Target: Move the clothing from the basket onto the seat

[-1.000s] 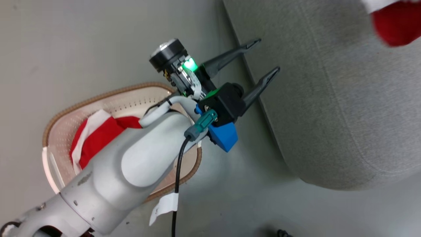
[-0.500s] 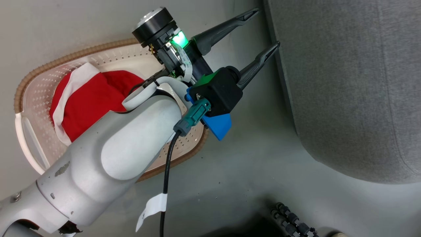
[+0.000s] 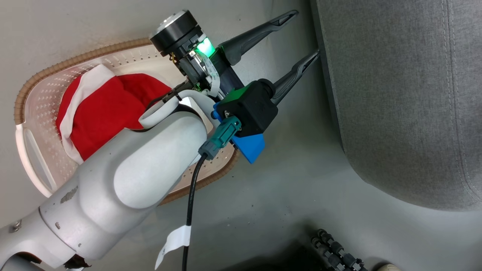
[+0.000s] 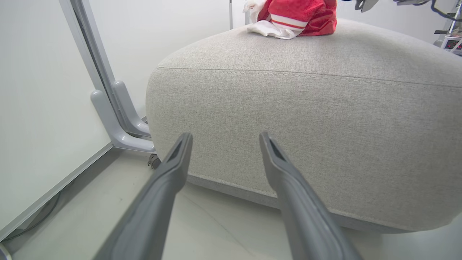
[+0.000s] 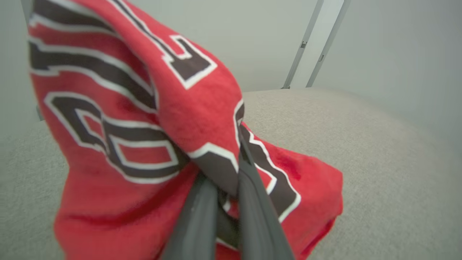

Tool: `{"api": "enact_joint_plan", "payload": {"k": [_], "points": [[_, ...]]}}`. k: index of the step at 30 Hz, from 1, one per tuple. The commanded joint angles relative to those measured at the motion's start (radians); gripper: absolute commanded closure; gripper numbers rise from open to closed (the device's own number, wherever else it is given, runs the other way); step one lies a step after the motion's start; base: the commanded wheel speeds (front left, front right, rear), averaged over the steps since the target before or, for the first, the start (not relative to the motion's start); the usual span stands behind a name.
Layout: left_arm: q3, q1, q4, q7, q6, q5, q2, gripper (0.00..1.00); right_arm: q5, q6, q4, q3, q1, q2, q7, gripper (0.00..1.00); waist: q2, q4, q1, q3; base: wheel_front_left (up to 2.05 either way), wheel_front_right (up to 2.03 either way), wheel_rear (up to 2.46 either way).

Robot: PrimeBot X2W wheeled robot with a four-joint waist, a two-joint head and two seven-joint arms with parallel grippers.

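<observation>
Grey floor (image 3: 282, 195) runs beneath my left arm (image 3: 150, 169). Just under it, the basket (image 3: 75, 60) holds a red garment (image 3: 101, 113) with white trim, not yet moved. My left gripper (image 3: 305, 34) is spread and empty, close beside the seat (image 3: 395, 94). Farther off, my right gripper (image 5: 223, 180) pinches the jersey (image 5: 144, 108) over the cushion. I judge the task about half done.

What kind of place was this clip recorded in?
Probably a lab or test room staged like a home, not a real one: a lone grey seat and a laundry basket stand on a bare smooth floor, with plain white partition panels on metal feet beside the seat.
</observation>
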State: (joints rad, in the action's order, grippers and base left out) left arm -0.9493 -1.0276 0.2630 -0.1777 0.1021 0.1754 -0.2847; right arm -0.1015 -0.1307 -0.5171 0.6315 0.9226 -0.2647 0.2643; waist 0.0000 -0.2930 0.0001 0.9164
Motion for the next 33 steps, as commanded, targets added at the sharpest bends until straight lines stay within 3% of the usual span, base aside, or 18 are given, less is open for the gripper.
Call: {"api": "enact_joint_plan", "payload": {"k": [1, 3, 4, 5, 6, 20, 33], "points": [[-0.001, -0.001, 0.001, -0.003, -0.002, 0.006, -0.007, 0.0, 0.0, 0.0, -0.007, -0.002, -0.011, 0.007, 0.0, 1.0, 0.0, 0.0, -0.0001, -0.004, 0.0, 0.0, 0.0], [-0.002, 0.0, 0.002, -0.002, -0.004, 0.01, -0.01, 0.0, 0.0, 0.0, -0.021, -0.01, -0.018, 0.018, 0.0, 1.0, 0.0, 0.001, -0.0001, -0.009, 0.0, 0.0, 0.0], [-0.002, 0.0, 0.003, -0.003, -0.005, 0.011, -0.011, 0.0, -0.003, 0.0, -0.022, -0.01, -0.021, 0.02, 0.0, 0.91, 0.0, 0.001, -0.0001, -0.012, 0.0, 0.0, 0.0], [-0.001, 0.0, 0.003, -0.004, -0.007, 0.01, -0.012, 0.0, -0.007, 0.0, -0.013, -0.011, -0.028, 0.02, 0.0, 0.42, 0.0, 0.002, -0.0001, -0.016, 0.0, 0.0, 0.0], [-0.001, 0.001, 0.004, -0.006, -0.007, 0.011, -0.012, 0.0, -0.013, 0.0, -0.004, -0.008, -0.035, 0.023, 0.0, 0.0, 0.0, 0.003, -0.0001, -0.02, 0.0, 0.0, 0.0], [0.037, 0.096, 0.058, -0.079, -0.065, 0.079, 0.023, 0.0, 0.006, 0.0, 0.217, -0.139, -0.296, 0.077, 0.0, 0.0, 0.0, 0.019, -0.0001, -0.211, 0.0, 0.0, 0.0], [0.283, 0.28, -0.04, -0.089, -0.141, 0.115, 0.054, 0.0, -0.008, 0.0, 0.398, -0.314, -0.42, 0.082, 0.0, 0.0, 0.0, 0.129, -0.0001, -0.418, 0.0, 0.0, 0.0]]}}
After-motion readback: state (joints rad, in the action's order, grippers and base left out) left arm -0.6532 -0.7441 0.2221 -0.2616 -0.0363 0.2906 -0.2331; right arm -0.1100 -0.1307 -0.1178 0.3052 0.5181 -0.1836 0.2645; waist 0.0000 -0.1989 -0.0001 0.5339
